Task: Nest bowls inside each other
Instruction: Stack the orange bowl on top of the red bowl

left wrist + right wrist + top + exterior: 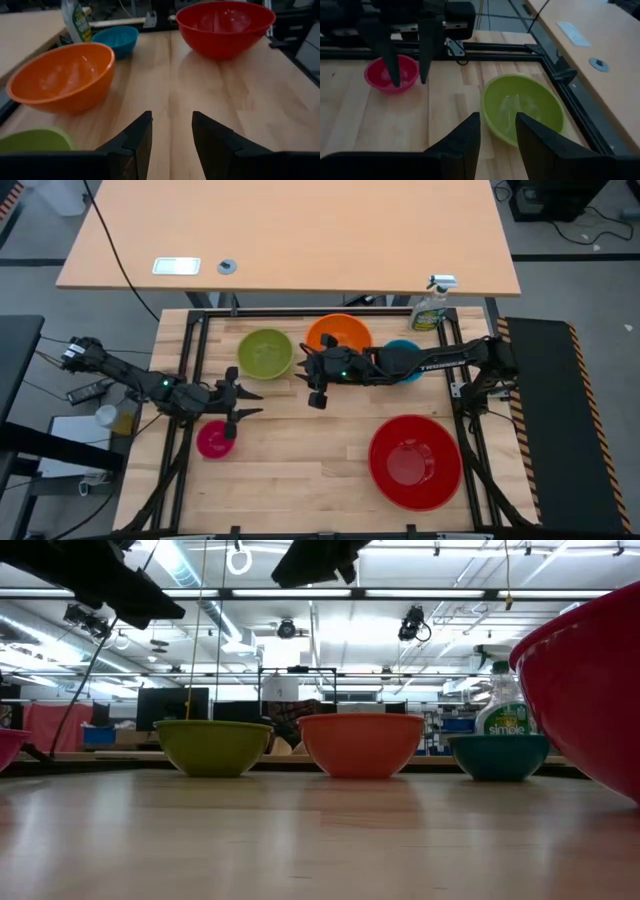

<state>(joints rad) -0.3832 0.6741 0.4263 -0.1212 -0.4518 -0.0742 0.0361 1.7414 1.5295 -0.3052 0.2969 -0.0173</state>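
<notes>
Five bowls stand upright and apart on the wooden table: lime green [265, 352], orange [338, 335], blue [405, 352], large red [414, 461] and small pink [215, 440]. My left gripper [255, 402] hangs open above the table just right of the pink bowl, with nothing between its fingers [172, 120]. My right gripper [303, 370] reaches in from the right over the blue and orange bowls and is open and empty [497, 122], raised between the orange and the green bowl [522, 107].
A green spray bottle [432, 305] stands at the far right behind the blue bowl. A black metal frame [190, 330] borders the table. Bare wood lies in the middle and along the near edge [300, 480].
</notes>
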